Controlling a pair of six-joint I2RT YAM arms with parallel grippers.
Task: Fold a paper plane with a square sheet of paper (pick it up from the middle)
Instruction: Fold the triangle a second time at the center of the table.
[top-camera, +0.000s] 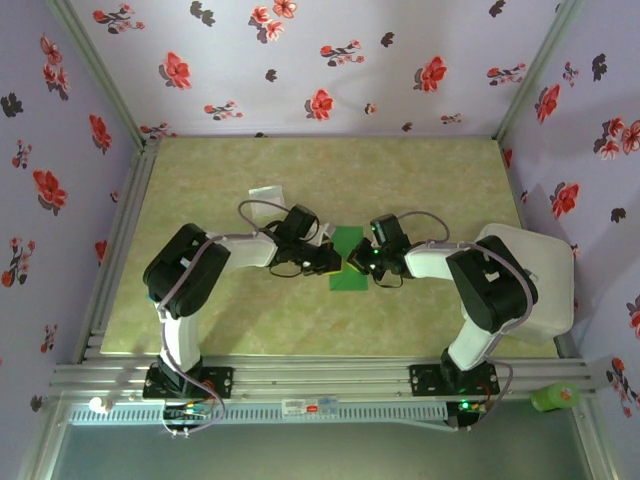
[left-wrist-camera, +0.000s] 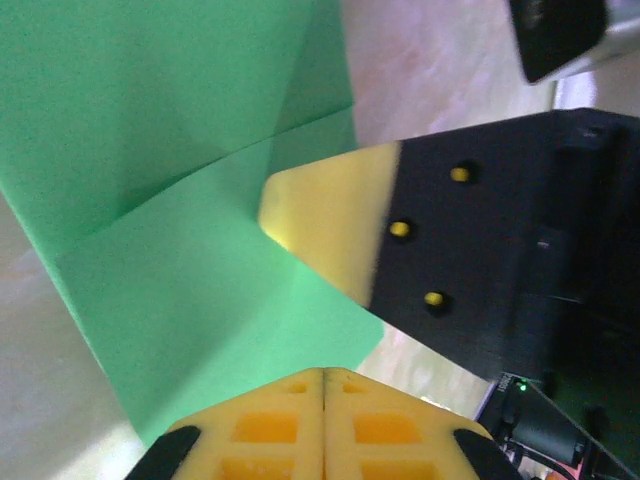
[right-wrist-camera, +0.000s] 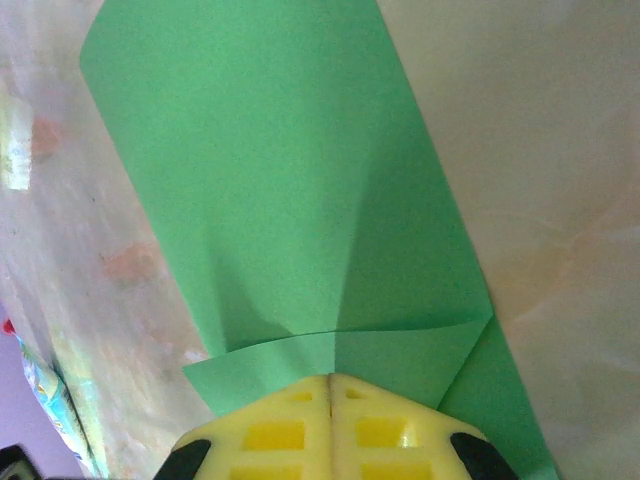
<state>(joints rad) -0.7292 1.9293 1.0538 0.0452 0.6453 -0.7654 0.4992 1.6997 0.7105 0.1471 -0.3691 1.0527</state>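
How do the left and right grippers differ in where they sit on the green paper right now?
The left gripper comes at the green paper from its left side, while the right gripper comes from its right. The left gripper's tips sit at a paper edge, with bare table beside them. The right gripper's tips sit at a folded-over flap. Both are shut, with their tips close together over the paper.

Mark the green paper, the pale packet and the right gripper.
green paper (right-wrist-camera: 290, 180), right wrist view, flat middle of the sheet.
pale packet (top-camera: 267, 193), top view, its centre.
right gripper (right-wrist-camera: 330, 388), right wrist view, tip seam between its shut jaws.
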